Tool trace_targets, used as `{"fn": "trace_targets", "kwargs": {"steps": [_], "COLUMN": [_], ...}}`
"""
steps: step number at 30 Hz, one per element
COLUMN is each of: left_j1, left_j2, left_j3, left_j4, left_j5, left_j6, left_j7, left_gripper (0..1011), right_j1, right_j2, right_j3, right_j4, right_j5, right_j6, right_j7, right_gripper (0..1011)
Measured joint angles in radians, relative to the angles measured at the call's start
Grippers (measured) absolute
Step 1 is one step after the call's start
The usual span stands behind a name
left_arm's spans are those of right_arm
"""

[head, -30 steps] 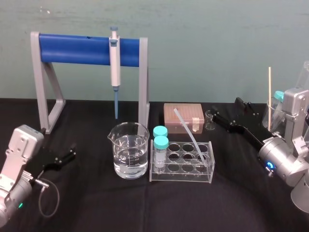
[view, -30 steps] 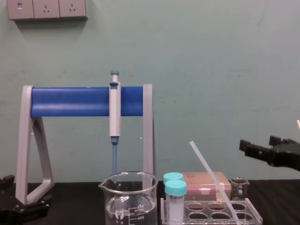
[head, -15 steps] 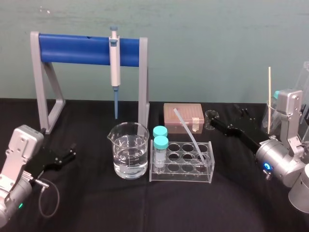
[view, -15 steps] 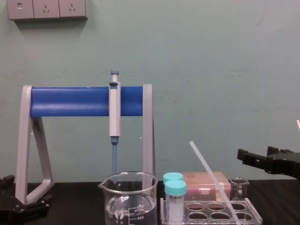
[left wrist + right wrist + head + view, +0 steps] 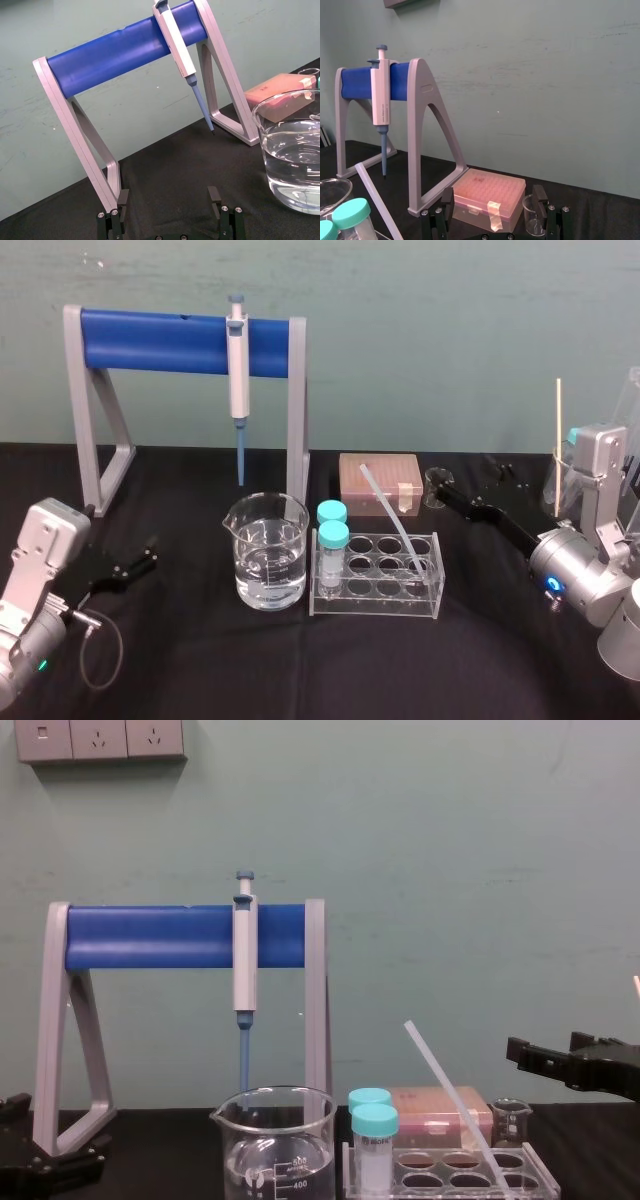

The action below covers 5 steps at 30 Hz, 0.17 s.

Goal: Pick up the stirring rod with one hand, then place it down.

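Black cloth covers the counter (image 5: 200,660), and at its left edge the left hand (image 5: 148,556) rests low with its fingers apart, idle and well away from the work. Next the grey-and-blue stand (image 5: 160,340) hangs the pipette (image 5: 237,365) clear of the big beaker (image 5: 270,558). The stirring rod (image 5: 396,528) leans in the clear rack (image 5: 375,592), foot propped in a right-side well, top jutting free for a grasp. Beyond it the right hand (image 5: 545,1052), fingers apart, hovers near the pink box (image 5: 378,480) and a small beaker (image 5: 436,480), probably lining up on the rod's upper end.
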Motion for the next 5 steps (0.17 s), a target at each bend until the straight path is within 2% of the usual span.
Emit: {"fn": "trace_targets", "kwargs": {"steps": [5], "left_j1": [0.0], "left_j2": [0.0], "left_j3": [0.0], "left_j4": [0.0], "left_j5": [0.0], "left_j6": [0.0], "left_j7": [0.0], "left_gripper": [1000], "right_j1": [0.0], "right_j2": [0.0], "right_j3": [0.0], "right_j4": [0.0], "right_j5": [0.0], "right_j6": [0.0], "right_j7": [0.0], "right_gripper": [1000]}}
